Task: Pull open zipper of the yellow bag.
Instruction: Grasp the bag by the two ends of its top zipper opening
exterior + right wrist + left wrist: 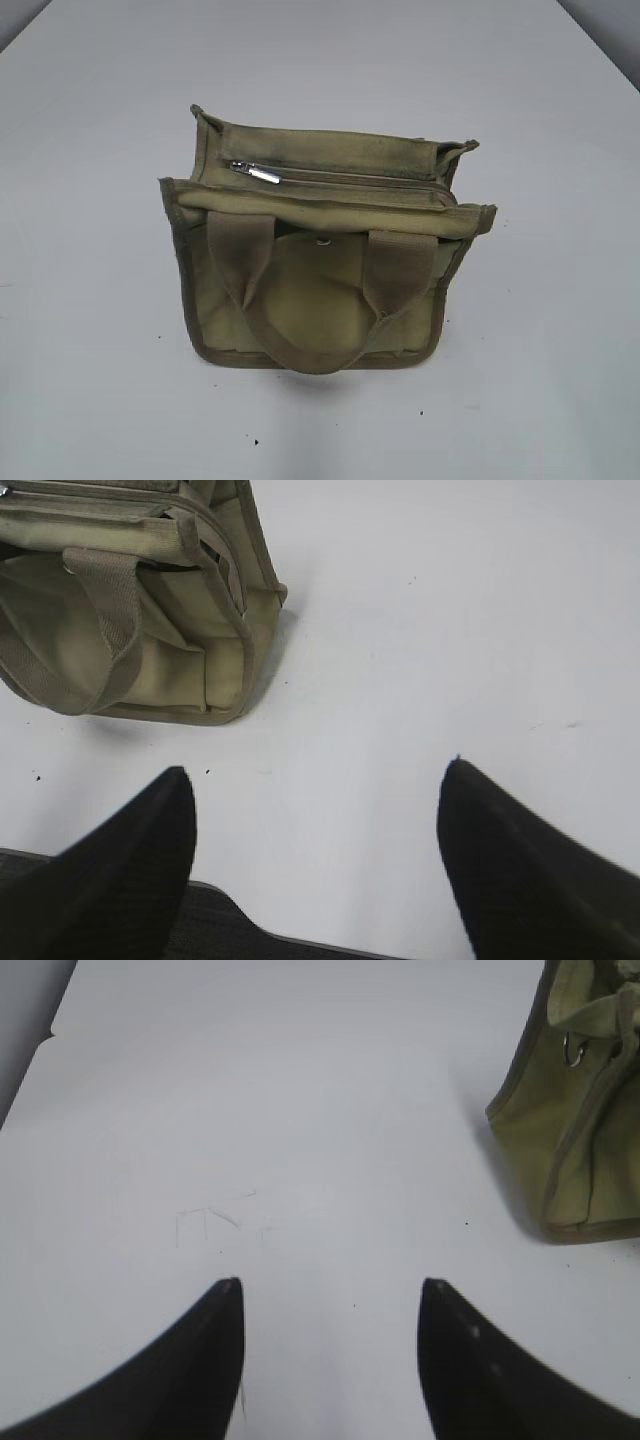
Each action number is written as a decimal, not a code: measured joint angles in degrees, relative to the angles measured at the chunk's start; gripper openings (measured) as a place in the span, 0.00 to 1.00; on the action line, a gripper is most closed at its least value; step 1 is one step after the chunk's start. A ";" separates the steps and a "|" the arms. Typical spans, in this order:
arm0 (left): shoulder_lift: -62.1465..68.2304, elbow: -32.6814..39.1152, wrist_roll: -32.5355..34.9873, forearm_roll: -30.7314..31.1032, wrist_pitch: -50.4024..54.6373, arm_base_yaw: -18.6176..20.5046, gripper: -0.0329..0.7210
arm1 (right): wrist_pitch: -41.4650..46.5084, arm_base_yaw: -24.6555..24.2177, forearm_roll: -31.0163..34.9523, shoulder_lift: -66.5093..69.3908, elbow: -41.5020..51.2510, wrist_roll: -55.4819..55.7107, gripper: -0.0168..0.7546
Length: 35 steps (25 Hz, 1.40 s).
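- Bag point(325, 270) is sitting on the worktop point(90, 300), zipper point(345, 178) shut, pull point(255, 172) at 9 o'clock.
- Left gripper point(330, 1305) and right gripper point(315, 800) are hovering open, empty.
- Next: pinching the pull, probably.

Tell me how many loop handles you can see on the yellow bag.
1: the front handle hangs down the near face of the yellow bag. Parts overlap, so more could be hidden.

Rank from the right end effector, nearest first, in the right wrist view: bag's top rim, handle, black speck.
1. Black speck, just ahead, slightly left.
2. Handle, farther left, hanging down.
3. Top rim, far upper left.
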 joint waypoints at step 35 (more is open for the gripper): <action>0.00 -0.54 0.00 -0.35 -1.43 0.00 0.56 | -0.80 0.00 0.05 0.00 -0.07 0.00 0.78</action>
